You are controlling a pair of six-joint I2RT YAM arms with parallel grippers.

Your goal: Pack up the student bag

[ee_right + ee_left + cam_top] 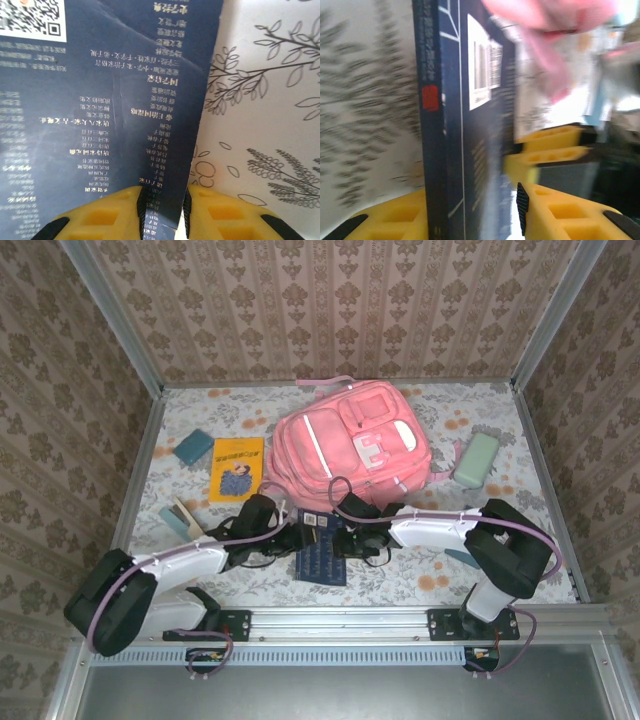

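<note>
We see a white tabletop printed with grey leaves and orange blossoms. Around it rise beige damask-wallpapered walls, and silver metal rails edge it.

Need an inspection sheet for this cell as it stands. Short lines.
Surface: table, covered with a floral cloth.
Job's things: student bag lies front up at the far middle. A dark blue book lies just in front of it, between the grippers.
Clutter: yellow book and teal pad are left of the bag, pale green case right of it.
Grippers: left gripper has a finger on each side of the book's spine, grip unclear. Right gripper has its fingers astride the book's edge, not closed on it.
Cables: purple cables run along both arms.
Surroundings: wallpapered walls; metal rail at the near edge.
</note>
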